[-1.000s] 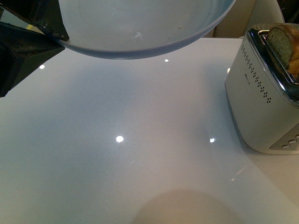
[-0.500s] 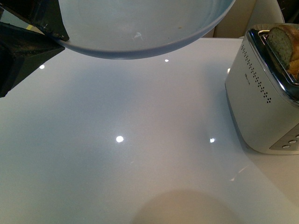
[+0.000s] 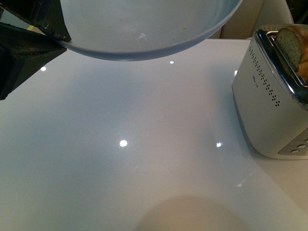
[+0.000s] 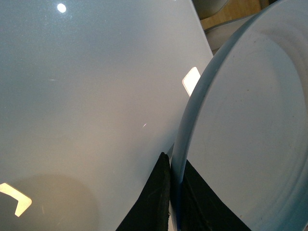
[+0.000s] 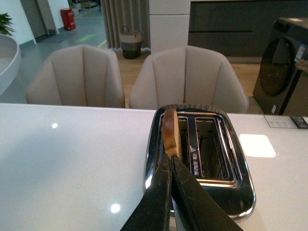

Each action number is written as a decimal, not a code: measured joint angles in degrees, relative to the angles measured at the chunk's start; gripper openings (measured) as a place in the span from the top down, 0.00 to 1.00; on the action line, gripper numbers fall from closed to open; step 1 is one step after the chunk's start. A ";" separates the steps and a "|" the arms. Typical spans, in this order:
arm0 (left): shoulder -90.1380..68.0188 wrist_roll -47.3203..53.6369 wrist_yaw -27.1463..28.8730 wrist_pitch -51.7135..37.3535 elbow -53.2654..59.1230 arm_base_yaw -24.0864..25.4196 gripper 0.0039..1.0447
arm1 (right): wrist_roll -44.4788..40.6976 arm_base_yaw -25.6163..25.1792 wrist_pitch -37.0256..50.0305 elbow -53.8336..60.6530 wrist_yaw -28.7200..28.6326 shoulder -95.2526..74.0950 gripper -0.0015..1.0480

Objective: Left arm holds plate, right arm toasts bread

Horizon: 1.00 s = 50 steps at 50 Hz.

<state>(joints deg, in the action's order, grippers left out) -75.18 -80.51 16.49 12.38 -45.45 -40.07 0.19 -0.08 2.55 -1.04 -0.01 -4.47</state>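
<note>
Here the left claw [image 4: 174, 167] is clamped on the rim of the plate [image 4: 250, 120], held above the surface [image 3: 159, 120]. The bread [image 5: 170, 131] stands upright, crust up, in the toaster [image 5: 243, 190] slot. The right claw [image 5: 169, 163], nearly closed, meets its edge; grip unclear.

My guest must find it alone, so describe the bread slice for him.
On the glossy white table, look to the robot's right for the white toaster with a chrome top. Sticking up out of one of its two slots is the light-brown slice of bread with a darker crust. The slot beside it is empty, and the pale blue-grey round plate is far wider.
</note>
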 joint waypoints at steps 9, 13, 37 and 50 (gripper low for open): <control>0.00 0.00 0.00 0.00 0.00 0.00 0.97 | 0.00 0.00 -2.36 0.00 0.02 3.93 0.98; 0.00 0.00 -0.02 0.00 0.00 -0.02 0.97 | -0.04 0.00 -2.40 0.00 0.02 4.04 0.97; 0.00 0.00 -0.02 0.00 0.00 -0.02 0.97 | -0.02 0.00 -2.43 0.00 0.02 4.11 0.19; 0.00 0.00 -0.02 0.00 0.00 -0.02 0.97 | -0.02 0.00 -2.43 0.00 0.02 4.11 0.09</control>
<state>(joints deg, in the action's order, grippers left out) -75.18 -80.51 16.47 12.38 -45.45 -40.10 0.16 -0.08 0.12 -1.04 0.01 -0.36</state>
